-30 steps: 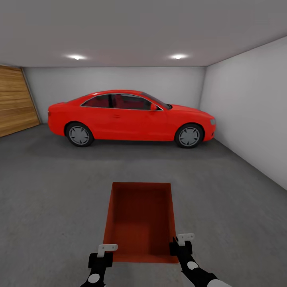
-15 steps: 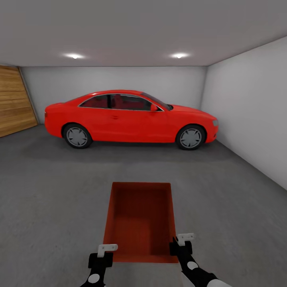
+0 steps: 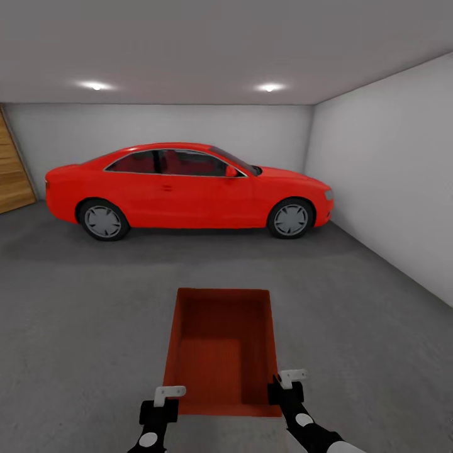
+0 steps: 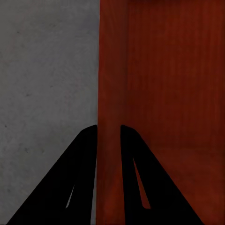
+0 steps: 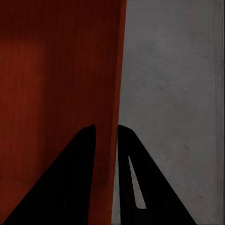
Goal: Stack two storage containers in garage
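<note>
Here the robot is inside the garage, carrying one orange-red storage container [image 3: 221,352] held out in front of its trunk between both arms. The left gripper [image 3: 165,396] pinches the near end of the container's left wall; in the left wrist view its two dark fingers [image 4: 82,178] sit narrowly on either side of that thin wall, one inside the bin and one outside. The right gripper [image 3: 288,380] does the same on the right wall, and in the right wrist view its fingers [image 5: 77,178] straddle the wall edge the same way. Both jaws are nearly closed, with only the wall's thickness between them.

The bin is open-topped and empty, its far end pointing away from the grippers. Beneath and around it lies the dark grey concrete floor [image 3: 75,327]. Well ahead of the grippers, beyond the container's far end, a red car [image 3: 189,189] is parked side-on against the white back wall [image 3: 277,132], and a strip of the wooden door [image 3: 12,179] shows far off to the left.

By the look of it, this container has reached the garage but is not yet set down. No second container is visible here, so lowering this one and completing the stack appear to remain.
</note>
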Controlling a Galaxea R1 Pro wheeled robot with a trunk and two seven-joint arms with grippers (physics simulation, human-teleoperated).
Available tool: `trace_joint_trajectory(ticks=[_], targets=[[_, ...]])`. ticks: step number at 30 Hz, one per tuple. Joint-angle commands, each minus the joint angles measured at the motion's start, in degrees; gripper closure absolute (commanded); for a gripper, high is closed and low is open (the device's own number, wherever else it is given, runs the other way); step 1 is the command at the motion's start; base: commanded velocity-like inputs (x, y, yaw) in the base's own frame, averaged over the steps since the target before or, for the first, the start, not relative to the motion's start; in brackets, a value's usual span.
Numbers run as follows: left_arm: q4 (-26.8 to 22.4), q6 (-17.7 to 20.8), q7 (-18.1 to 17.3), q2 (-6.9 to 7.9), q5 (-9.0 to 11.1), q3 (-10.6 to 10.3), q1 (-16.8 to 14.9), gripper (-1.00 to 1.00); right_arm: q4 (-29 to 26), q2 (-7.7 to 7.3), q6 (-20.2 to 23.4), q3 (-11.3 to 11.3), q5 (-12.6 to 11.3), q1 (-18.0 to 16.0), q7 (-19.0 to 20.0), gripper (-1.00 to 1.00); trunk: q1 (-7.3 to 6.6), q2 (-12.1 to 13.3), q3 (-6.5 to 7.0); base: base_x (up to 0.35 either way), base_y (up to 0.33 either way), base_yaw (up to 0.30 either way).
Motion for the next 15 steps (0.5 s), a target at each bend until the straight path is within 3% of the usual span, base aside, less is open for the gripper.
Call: trace_joint_trajectory(ticks=[1,15], targets=[[-1.0,-4.0,2.0,0.04,5.1,1.7,-0.1,1.0,0.4,-0.03,-0.3,-2.6,-1.5,0.0,-2.7,1.0,0.04,-0.1,-0.05,0.322,0.0,-0.274],[-1.0,-4.0,2.0,0.04,5.0,1.7,-0.1,1.0,0.4,-0.04,-0.3,-2.6,-1.5,0.0,-2.7,1.0,0.04,-0.1,0.38,0.322,0.0,-0.277]])
